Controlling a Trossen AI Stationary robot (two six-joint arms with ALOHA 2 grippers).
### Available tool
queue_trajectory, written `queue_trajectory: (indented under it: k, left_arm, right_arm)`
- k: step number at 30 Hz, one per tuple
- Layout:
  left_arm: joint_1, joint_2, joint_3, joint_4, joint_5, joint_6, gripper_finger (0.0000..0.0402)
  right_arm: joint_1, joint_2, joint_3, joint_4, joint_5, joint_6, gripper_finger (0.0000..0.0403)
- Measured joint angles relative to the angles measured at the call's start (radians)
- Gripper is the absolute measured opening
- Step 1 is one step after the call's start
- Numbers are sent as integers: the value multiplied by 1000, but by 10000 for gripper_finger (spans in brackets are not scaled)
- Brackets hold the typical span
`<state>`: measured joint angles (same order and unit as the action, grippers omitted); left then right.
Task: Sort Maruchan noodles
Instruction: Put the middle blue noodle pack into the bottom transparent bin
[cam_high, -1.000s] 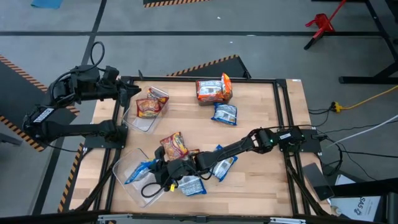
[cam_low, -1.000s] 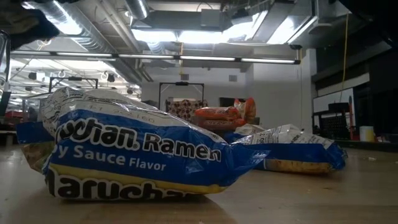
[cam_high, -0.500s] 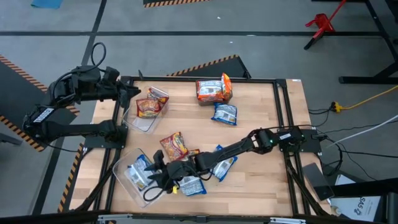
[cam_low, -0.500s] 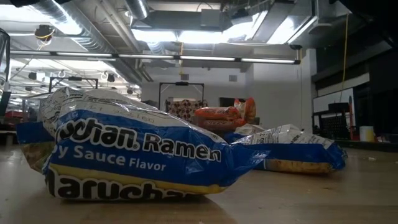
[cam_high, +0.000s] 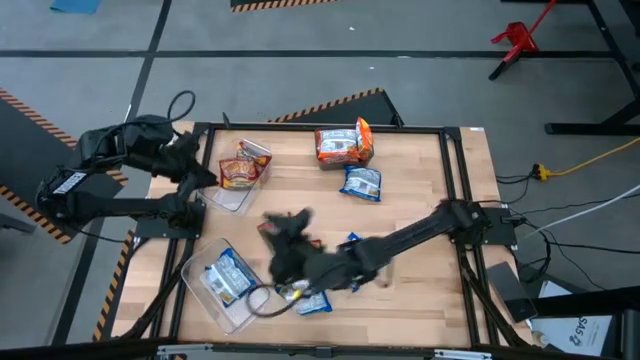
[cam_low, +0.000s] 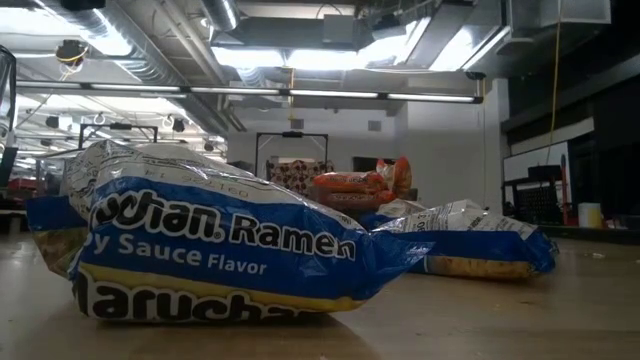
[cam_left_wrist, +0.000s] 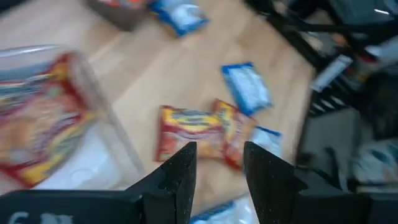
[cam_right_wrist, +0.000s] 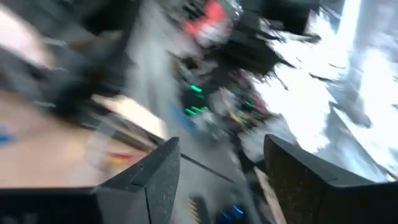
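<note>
Overhead, I see the wooden surface (cam_high: 420, 180) with bare room along its right side. My right arm stretches across it; the right claw (cam_high: 285, 232) is blurred above the near-centre packets, and my wrist view shows its fingers (cam_right_wrist: 149, 180) spread with nothing between them. My left claw (cam_high: 205, 175) hovers by the far clear bin (cam_high: 232, 198), fingers (cam_left_wrist: 180, 174) parted, empty. That bin holds two red-orange packets (cam_high: 238, 172); the near bin (cam_high: 205, 290) holds a blue packet (cam_high: 230, 275), long axis diagonal. Other packets lie loose: a red-orange pair (cam_high: 343, 143) and a blue one (cam_high: 362, 183) toward the far edge.
</note>
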<state>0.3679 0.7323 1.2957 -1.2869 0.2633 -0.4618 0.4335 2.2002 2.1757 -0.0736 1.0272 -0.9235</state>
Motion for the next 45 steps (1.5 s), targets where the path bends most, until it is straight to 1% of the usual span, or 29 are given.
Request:
queue_trajectory:
  k: [2, 5, 6, 8, 10, 12, 17, 20, 22, 24, 27, 29, 32, 35, 38, 41, 45]
  left_arm:
    - [-24, -7, 0, 21, 27, -4, 127]
    - [-58, -11, 0, 73, 44, 0, 127]
    - [-69, -10, 0, 106, 48, 1, 127]
    - [-85, -6, 0, 201, 44, 22, 127]
    - [-90, -6, 0, 297, 10, 62, 127]
    - [-90, -6, 0, 376, -54, 92, 127]
    - [-90, -6, 0, 530, -226, 167, 127]
    - [-90, -7, 0, 563, -314, 184, 127]
    - [-90, -7, 0, 562, -342, 232, 127]
    - [-90, 1, 0, 563, -359, 247, 127]
    - [-90, 31, 0, 561, -342, 247, 127]
    - [-90, 60, 0, 563, -325, 254, 127]
    - [-90, 103, 0, 562, -321, 256, 127]
    - [-90, 143, 0, 561, -317, 190, 127]
    - [-90, 170, 0, 544, -258, 161, 127]
    - [-114, 204, 0, 446, -187, 131, 127]
    - [-200, 274, -2, 299, -102, 22, 127]
  right_arm:
    - [1, -82, 0, -24, 97, -21, 217]
    - [-9, -210, 0, -37, 206, 27, 217]
    - [-13, -256, 0, -48, 221, 58, 217]
    - [-23, -348, 1, -89, 210, 129, 217]
    - [-23, -438, 1, -175, 163, 219, 217]
    - [-22, -519, 1, -299, 109, 329, 217]
    - [-22, -690, 1, -629, -119, 640, 217]
    - [-22, -767, 1, -793, -177, 827, 217]
    - [-22, -810, 1, -903, -208, 941, 217]
    - [-22, -846, 0, -1025, -236, 1044, 217]
    - [-22, -887, 0, -1179, -233, 1170, 216]
    - [-22, -905, 0, -1254, -230, 1207, 216]
    - [-22, -923, 0, -1335, -221, 1204, 216]
    - [-22, -940, -1, -1407, -182, 1184, 216]
    - [-22, -966, -1, -1464, -154, 1174, 216]
    - [-22, -993, -5, -1497, -141, 1174, 216]
    - [-21, -1065, -55, -1497, -112, 1179, 216]
